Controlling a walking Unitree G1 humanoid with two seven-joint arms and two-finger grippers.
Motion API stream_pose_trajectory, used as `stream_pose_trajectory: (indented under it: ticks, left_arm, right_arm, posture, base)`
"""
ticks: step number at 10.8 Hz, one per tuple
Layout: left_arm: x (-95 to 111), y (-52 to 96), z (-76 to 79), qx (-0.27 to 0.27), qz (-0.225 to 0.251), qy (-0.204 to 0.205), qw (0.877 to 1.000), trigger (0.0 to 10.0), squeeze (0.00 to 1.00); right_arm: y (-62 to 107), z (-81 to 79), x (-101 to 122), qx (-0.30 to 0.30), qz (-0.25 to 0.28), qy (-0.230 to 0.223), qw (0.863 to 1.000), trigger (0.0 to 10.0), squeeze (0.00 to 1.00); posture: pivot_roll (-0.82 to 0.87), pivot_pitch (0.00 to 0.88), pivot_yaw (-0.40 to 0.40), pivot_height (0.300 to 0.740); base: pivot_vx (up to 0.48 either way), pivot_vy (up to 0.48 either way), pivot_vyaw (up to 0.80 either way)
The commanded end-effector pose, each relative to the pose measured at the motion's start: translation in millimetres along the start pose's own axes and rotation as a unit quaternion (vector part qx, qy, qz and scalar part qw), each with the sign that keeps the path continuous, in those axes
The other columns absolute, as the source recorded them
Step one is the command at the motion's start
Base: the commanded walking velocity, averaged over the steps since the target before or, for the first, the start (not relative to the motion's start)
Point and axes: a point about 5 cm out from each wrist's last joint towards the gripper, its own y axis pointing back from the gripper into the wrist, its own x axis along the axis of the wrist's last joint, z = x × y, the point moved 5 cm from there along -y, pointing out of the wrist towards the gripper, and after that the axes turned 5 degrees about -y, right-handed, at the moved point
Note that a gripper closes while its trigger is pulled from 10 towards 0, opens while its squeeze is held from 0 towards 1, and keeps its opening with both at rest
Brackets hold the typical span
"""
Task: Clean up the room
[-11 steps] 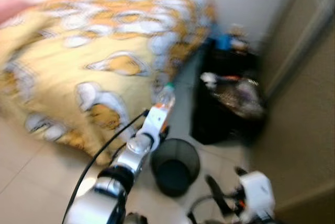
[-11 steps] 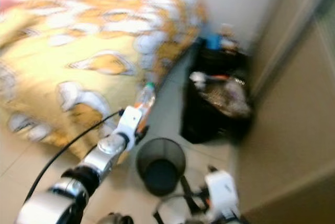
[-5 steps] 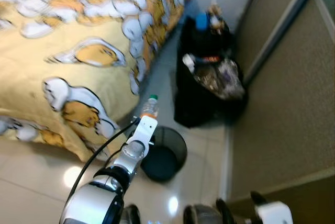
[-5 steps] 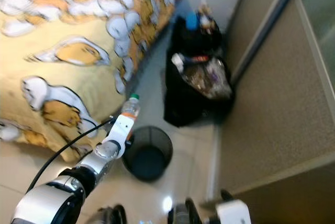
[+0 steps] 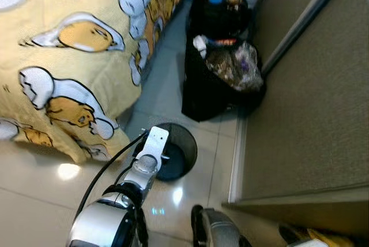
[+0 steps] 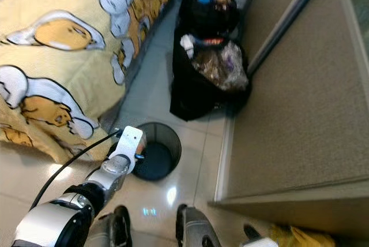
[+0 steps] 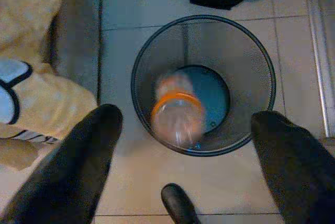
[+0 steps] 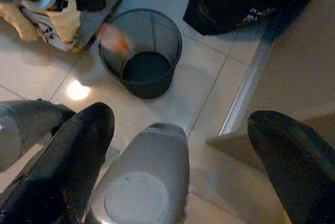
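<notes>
On the tiled floor (image 5: 46, 189) just right of the bed's near corner stands a round black wire-mesh bin (image 5: 173, 157), and we hold our left gripper (image 7: 180, 166) directly above its mouth. Its jaws stand wide apart with nothing between them. Below them, a blurred plastic bottle (image 7: 177, 113) with an orange band is inside the bin's rim, apparently dropping toward the dark solid bottom; the right wrist view catches the same orange smear (image 8: 116, 36) at the bin's edge. We judge the gripper, though left of the centre, is placed so the bottle falls cleanly inside rather than glancing off the thin rim.

The bin is light, open mesh with slightly tapering walls and a solid base, so it could tip or slide on the glossy tiles if nudged. The bottle looks clear and thin-walled, probably light and empty.

Our right gripper (image 8: 178, 145) hangs low on the near right, jaws also spread and empty, looking down past our own grey rounded leg (image 8: 141, 177).

The bed is draped with a soft, fleecy yellow blanket (image 5: 63, 56) printed with white and orange cartoon shapes, hanging down to the floor beside the bin. Farther off, a bulging black rubbish bag (image 5: 222, 79) of crinkled wrappers slumps against the brown textured wall panel (image 5: 311, 103) on the right.
</notes>
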Motion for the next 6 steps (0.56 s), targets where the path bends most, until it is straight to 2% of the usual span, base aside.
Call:
stream_pose_trajectory:
  ticks: [1,2,3,4,5,6]
  left_arm:
    - [-3.0,1.1,11.2,-0.019,-0.006,-0.018,1.0,10.0,1.0]
    - [-0.7,0.9,10.4,-0.018,0.0,-0.021,1.0,10.0,1.0]
    - [10.4,0.4,6.5,-0.019,0.032,-0.03,0.999,10.0,0.0]
    - [23.0,2.3,3.2,-0.041,0.083,0.001,0.996,10.0,0.0]
    - [30.0,5.2,-3.0,-0.055,0.121,0.031,0.991,10.0,0.0]
    - [39.1,16.0,-22.9,-0.065,0.184,0.071,0.978,10.0,0.0]
  right_arm:
    - [2.7,0.8,-2.7,-0.003,-0.013,-0.003,1.0,10.0,0.0]
    - [-2.6,1.3,-1.6,-0.001,-0.008,-0.001,1.0,10.0,0.0]
    - [-17.1,3.0,5.0,0.002,0.015,0.002,1.0,10.0,0.0]
    - [-41.6,11.2,14.5,-0.013,0.051,-0.028,0.998,10.0,0.0]
    - [-58.4,16.8,20.2,-0.019,0.072,-0.046,0.996,10.0,0.0]
    - [-87.8,23.5,29.9,-0.016,0.102,-0.049,0.993,10.0,0.0]
  posture:
    - [-0.49,0.304,-0.106,0.732]
    - [-0.47,0.282,-0.093,0.732]
    - [-0.43,0.233,-0.057,0.732]
    - [-0.35,0.138,-0.005,0.732]
    - [-0.29,0.062,0.026,0.732]
    - [-0.19,0.0,0.07,0.732]
  base:
    - [0.0,0.0,0.0]
    - [0.0,0.0,0.0]
    - [0.0,0.0,0.0]
    - [0.0,0.0,0.0]
    - [0.0,0.0,0.0]
    - [0.0,0.0,0.0]
